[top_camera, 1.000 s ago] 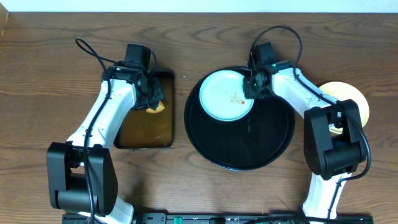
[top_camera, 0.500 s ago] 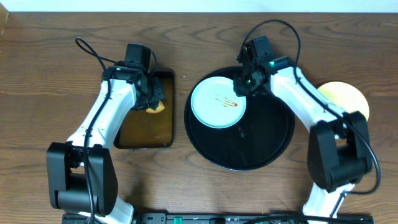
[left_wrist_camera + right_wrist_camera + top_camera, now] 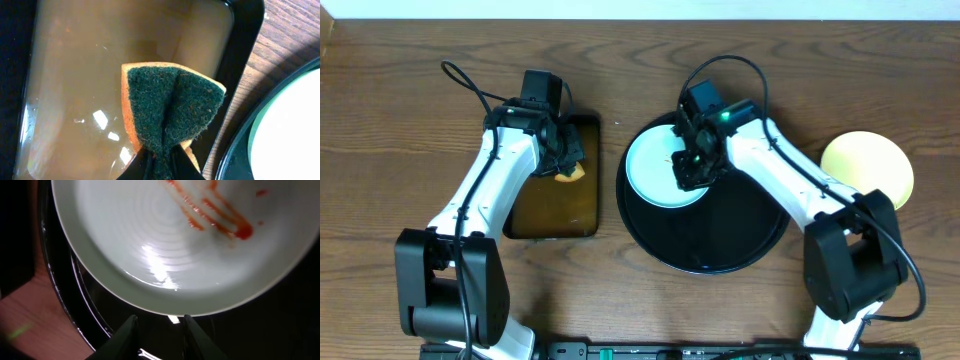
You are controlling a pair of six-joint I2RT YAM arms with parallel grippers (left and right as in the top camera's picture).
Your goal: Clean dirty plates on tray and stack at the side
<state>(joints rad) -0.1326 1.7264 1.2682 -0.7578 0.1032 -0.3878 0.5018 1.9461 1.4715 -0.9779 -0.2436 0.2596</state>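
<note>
Table (image 3: 380,120) of dark wood carries everything in the overhead view. On its left side, the left end effector (image 3: 564,163) hangs over the liquid tray (image 3: 555,215), a black rectangle of brownish fluid, with the sponge (image 3: 572,173) at its tips. To the right lies the tray (image 3: 720,245), round, black and glossy. The blue plate (image 3: 650,172) lies in its far left part, close to the rim. The right end effector (image 3: 688,172) is directly above that plate, hiding part of it. The cream plate (image 3: 868,170) lies on the bare wood to the right of the tray, apart from it.

From the left wrist, the end effector is clenched on the sponge, whose green scouring face is folded into a crease above the brown liquid. The round tray's rim and the pale plate show at the right edge.

From the right wrist, the plate fills the upper frame, with orange-red streaks (image 3: 220,215) at its centre. The two fingers (image 3: 125,336) stand apart below its near edge, released, with only black tray showing between them.
</note>
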